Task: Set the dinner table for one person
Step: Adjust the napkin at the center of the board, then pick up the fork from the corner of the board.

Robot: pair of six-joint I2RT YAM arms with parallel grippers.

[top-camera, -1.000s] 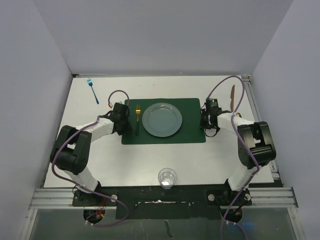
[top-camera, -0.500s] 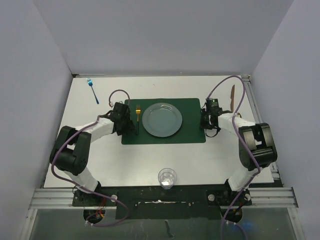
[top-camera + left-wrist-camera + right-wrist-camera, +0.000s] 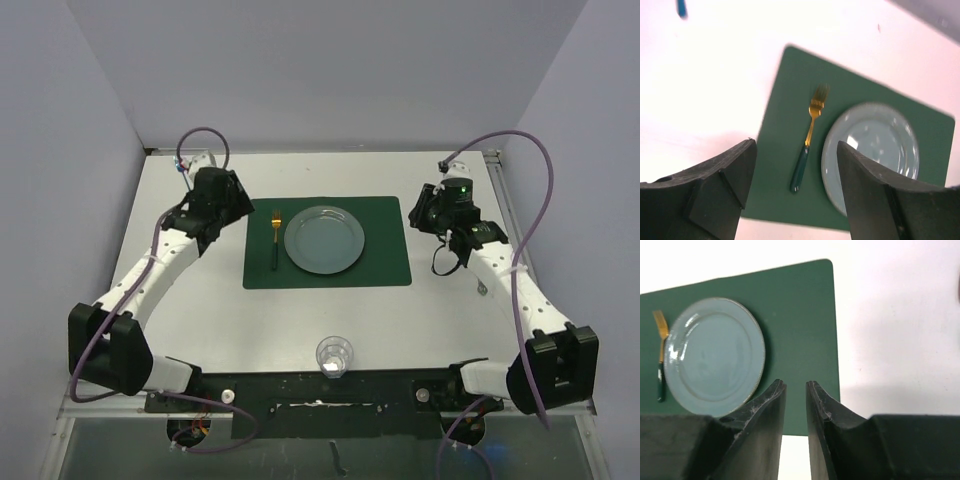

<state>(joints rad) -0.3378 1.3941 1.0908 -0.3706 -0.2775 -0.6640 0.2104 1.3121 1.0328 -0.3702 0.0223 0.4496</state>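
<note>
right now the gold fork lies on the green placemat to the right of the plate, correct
Not quite: the fork lies on the green placemat to the left of the plate, not the right. The top external view shows it.

A placemat lies mid-worktop — on it a plate, centred, a fork just left of it; a glass stands by the near edge

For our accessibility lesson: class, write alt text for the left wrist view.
A gold fork with a dark handle lies on a green placemat, beside a pale blue plate. The open left claw frames the foreground.
</note>
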